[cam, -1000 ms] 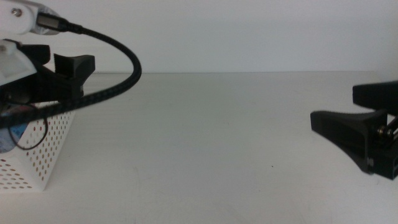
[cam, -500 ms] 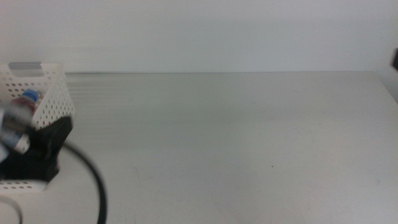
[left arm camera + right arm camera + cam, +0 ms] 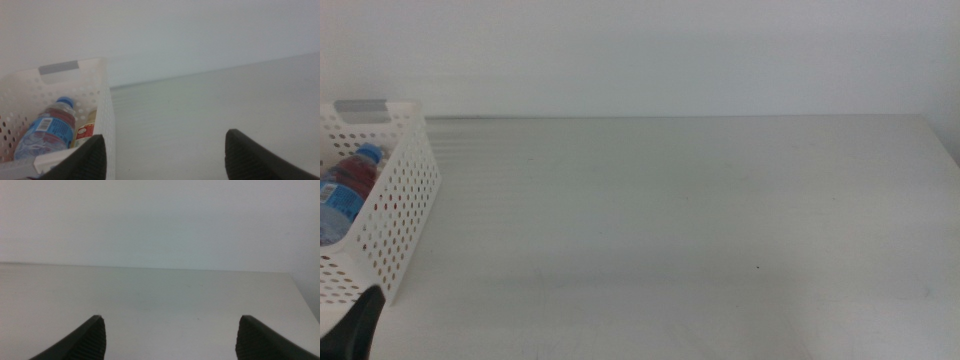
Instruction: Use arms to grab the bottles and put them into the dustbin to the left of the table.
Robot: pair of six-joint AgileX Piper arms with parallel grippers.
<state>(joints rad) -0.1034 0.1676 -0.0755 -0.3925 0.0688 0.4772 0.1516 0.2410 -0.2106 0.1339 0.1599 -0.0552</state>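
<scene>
The white perforated dustbin [image 3: 405, 190] stands at the table's [image 3: 670, 220] left edge. Inside lie a clear bottle with a blue cap [image 3: 338, 205] and a yellow-drink bottle [image 3: 360, 170] beside it. The left wrist view shows the same dustbin [image 3: 107, 115] holding the water bottle [image 3: 50, 131] and part of a yellow-drink bottle [image 3: 86, 130]. My left gripper [image 3: 165, 137] is open and holds nothing, low beside the bin; only a dark tip of it [image 3: 358, 328] shows in the middle view. My right gripper [image 3: 172, 320] is open over bare table and is out of the middle view.
A grey patch [image 3: 362, 105] marks the dustbin's far rim. A plain white wall rises behind the table's far edge. The table's right edge shows at the far right.
The left arm has dropped from above the dustbin to the bottom left corner. The right gripper has withdrawn out of the middle view. The bottles in the bin now show.
</scene>
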